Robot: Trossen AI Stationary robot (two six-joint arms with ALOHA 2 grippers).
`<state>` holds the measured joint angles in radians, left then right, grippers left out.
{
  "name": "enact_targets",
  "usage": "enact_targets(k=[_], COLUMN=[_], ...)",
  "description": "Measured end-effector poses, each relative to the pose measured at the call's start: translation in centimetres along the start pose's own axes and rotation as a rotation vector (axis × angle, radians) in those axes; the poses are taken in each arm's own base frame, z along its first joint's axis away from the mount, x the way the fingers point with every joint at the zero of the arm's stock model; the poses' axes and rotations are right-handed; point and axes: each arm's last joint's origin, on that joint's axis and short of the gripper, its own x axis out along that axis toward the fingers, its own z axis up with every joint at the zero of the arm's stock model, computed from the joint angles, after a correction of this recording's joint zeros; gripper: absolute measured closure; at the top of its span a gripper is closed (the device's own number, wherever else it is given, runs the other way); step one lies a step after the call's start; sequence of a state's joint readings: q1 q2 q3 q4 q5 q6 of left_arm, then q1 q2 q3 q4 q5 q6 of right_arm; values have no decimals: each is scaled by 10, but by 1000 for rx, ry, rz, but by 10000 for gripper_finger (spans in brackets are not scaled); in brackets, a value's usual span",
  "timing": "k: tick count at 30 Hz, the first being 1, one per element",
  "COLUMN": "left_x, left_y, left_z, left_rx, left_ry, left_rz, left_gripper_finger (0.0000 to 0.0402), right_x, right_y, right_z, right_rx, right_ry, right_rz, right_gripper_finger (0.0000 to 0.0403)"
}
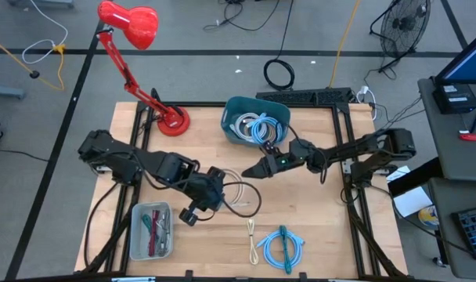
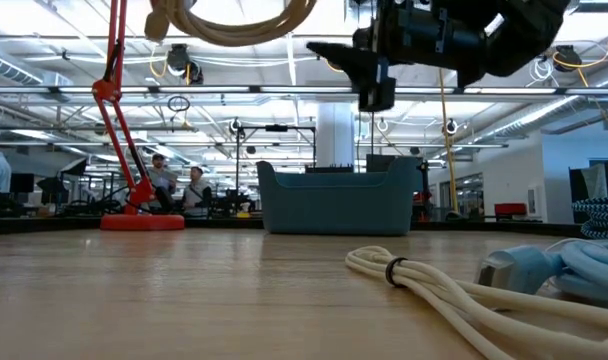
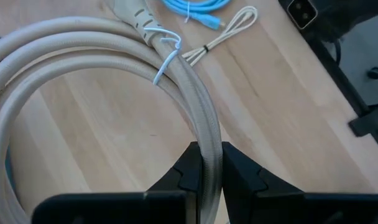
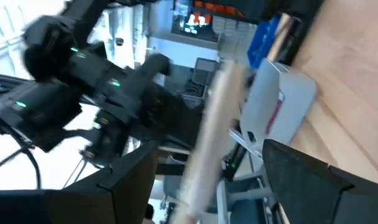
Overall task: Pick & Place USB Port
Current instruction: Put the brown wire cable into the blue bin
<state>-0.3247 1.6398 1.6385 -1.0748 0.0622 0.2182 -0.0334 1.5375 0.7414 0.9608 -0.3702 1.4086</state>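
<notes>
A coiled beige USB cable [image 1: 239, 196], bound with a white twist tie [image 3: 167, 57], hangs above the table's middle with my left gripper [image 3: 206, 165] shut on it. In the low view the coil [image 2: 234, 20] is well clear of the tabletop. My right gripper [image 1: 254, 170] reaches in from the right, about level, and is open at the coil's far side. In the blurred right wrist view a beige strip [image 4: 211, 143] shows between its fingers; I cannot tell whether it touches them. My left gripper pinches the coil's bundled strands [image 3: 204, 134] between its two fingers, a short way from the twist tie. The fingers slant down from above and lie across the strands. The coil is lifted clear of the table and spreads out beyond the fingers.
A blue bin [image 1: 232, 110] with cables stands at the far middle. A red desk lamp [image 1: 172, 120] is at the far left, and a clear tray [image 1: 136, 235] at the near left. A blue cable [image 1: 283, 247] and a thin beige cable [image 1: 252, 235] lie near the front edge.
</notes>
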Motion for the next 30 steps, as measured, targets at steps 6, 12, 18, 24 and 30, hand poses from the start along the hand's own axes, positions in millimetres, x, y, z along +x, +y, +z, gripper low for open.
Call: enact_targets(k=[6,12,18,24,30], left_x=[12,13,13,13,13], left_y=[4,4,4,3,4], left_z=[3,1,-2,-2,-2], left_rx=[22,29,16,19,23], left_ry=[10,31,58,66,64], left_rz=[-22,-25,-23,-28,-25], left_gripper_finger=[367,367,367,367,367], right_x=[16,22,21,20,20], right_y=[19,25,16,15,13], right_z=[7,10,8,9,8], right_rx=[-56,-90,-96,-95,-87], right_ry=[34,63,94,93,97], right_rz=[-24,-57,-141,-157,-175], right_gripper_finger=[122,122,122,122,122])
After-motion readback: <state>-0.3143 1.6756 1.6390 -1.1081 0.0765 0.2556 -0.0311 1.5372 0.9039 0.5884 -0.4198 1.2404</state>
